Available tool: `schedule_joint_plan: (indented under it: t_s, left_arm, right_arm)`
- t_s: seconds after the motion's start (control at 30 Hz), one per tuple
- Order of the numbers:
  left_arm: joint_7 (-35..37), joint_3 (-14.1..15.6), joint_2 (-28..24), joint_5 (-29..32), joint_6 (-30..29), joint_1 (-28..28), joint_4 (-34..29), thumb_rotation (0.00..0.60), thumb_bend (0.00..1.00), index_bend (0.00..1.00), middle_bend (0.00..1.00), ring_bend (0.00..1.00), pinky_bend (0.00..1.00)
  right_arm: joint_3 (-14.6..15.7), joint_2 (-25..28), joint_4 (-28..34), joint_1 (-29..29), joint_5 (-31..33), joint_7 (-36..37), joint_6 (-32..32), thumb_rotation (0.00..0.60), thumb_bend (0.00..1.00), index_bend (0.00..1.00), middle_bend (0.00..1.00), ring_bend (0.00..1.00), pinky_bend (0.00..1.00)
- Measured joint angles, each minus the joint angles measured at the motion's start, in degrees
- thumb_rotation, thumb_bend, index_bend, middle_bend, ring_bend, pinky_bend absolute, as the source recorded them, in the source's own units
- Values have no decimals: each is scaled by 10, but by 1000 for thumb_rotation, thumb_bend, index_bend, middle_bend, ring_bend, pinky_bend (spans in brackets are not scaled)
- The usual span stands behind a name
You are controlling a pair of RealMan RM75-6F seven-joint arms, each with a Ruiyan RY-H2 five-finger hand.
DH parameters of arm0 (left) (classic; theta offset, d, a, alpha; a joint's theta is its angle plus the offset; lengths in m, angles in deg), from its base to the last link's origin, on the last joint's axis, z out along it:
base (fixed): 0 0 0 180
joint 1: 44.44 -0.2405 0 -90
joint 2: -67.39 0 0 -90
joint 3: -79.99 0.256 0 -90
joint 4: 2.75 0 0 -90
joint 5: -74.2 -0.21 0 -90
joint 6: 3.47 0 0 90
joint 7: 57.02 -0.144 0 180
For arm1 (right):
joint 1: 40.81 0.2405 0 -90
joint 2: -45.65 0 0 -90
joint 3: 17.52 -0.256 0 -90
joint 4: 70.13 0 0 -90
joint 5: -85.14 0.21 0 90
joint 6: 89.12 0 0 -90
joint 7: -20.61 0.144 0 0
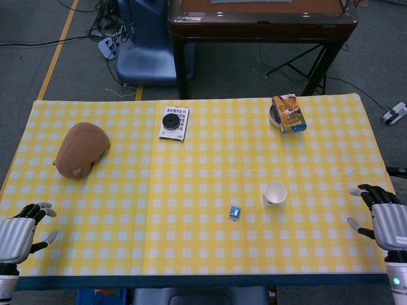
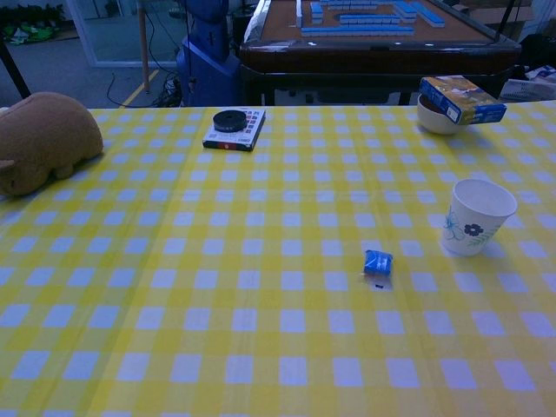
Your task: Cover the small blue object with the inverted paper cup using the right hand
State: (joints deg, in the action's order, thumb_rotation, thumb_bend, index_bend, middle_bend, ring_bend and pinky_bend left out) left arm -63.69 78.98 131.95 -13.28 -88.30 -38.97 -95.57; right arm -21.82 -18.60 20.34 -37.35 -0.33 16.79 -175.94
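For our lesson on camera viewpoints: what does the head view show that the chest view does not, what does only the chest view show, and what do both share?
Only the head view shows the left robot hand and right robot hand, both open at the table's near corners.

Only the chest view shows the flower print on the paper cup.

Both show the upright cup, small blue object, brown plush toy, black disc on a booklet, and box resting on a bowl.

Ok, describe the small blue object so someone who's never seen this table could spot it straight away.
On the yellow-and-white checked tablecloth, look toward the robot's right, near the front edge. Just left of the upright white paper cup with a flower print lies the small blue object: flat, wrapper-like, and smaller than anything else there.
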Motion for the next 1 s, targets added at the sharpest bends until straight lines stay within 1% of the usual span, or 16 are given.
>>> schedule_joint_plan:
  t_s: [0.17,0.23,0.3,0.4,0.43,0.53,0.6,0.67,0.73,0.83,0.9,1.0]
  left_arm:
    - [1,0,0,0,4,2,1,600,263,514,322,287,591]
    - [3,0,-1,-2,2,2,0,600,263,514,322,287,591]
    - [6,1,-2,-5,-2,0,-1,600,263,514,322,287,591]
    - [16,2,-7,-7,-10,-4,0,600,264,514,322,287,591]
    - [19,2,-8,-7,-13,-6,-1,600,264,514,322,287,591]
    - [32,2,-14,-8,-23,-12,-1,600,264,514,322,287,591]
    - [40,3,-18,-9,-28,-16,0,600,264,514,322,287,591]
    - [44,4,-23,-9,-29,-18,-1,600,263,513,322,287,591]
    - [45,4,-25,-10,-30,-19,-2,600,263,513,322,287,591]
    - [52,6,-29,-17,-36,-21,-4,600,263,513,322,287,591]
    - [58,6,-33,-21,-40,-23,-6,600,264,513,322,287,591]
    - [67,6,-37,-24,-46,-25,-8,600,263,512,322,287,591]
  right_arm:
    - [5,5,3,-3,-4,-1,-1,600,0,318,262,216,294]
    - [6,6,3,-4,-6,0,-1,600,0,318,284,217,345]
    - [6,5,3,-4,-11,3,-6,600,0,319,341,250,455]
    - [7,7,7,-2,-22,2,-8,600,0,319,462,394,632]
    - [7,10,11,-1,-24,-2,-6,600,0,319,493,433,668]
    - [7,26,38,8,-32,-23,5,600,0,319,647,605,809]
    - [5,40,61,20,-35,-46,20,600,0,318,776,732,906]
    - [0,53,82,34,-32,-69,43,600,0,318,869,819,966]
    - [-4,62,100,48,-23,-88,67,600,0,319,942,886,996]
    - [-13,74,129,72,2,-132,111,600,0,314,995,943,1000]
    - [-19,79,149,89,24,-169,135,600,0,296,1000,956,1000]
    - [-27,80,173,110,57,-231,160,600,0,240,1000,964,1000]
